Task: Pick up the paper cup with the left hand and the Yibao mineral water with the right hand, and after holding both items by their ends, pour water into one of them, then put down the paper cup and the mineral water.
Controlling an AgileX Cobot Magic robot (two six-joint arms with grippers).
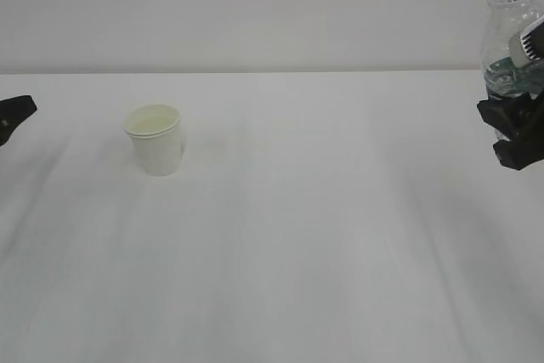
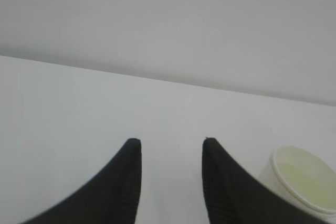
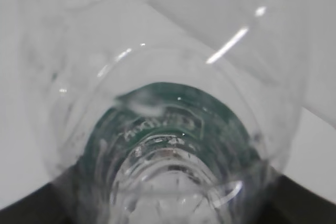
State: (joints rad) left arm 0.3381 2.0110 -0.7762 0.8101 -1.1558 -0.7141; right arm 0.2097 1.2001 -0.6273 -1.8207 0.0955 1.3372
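Note:
The paper cup (image 1: 156, 140) stands upright on the white table (image 1: 323, 235), left of centre, white with a pale yellowish inside. My left gripper (image 1: 13, 115) shows only as a black tip at the far left edge, well apart from the cup. In the left wrist view this gripper (image 2: 171, 142) is open with bare table between its fingers, and the cup (image 2: 304, 179) sits beyond the right finger. At the right edge, my right gripper (image 1: 517, 129) is shut on the lower end of the Yibao mineral water (image 1: 508, 23), held upright above the table, neck open. The bottle (image 3: 168, 124) with its green label fills the right wrist view.
A plain pale wall (image 1: 255, 6) rises behind the table's far edge. Nothing else stands on the tabletop between the cup and the bottle.

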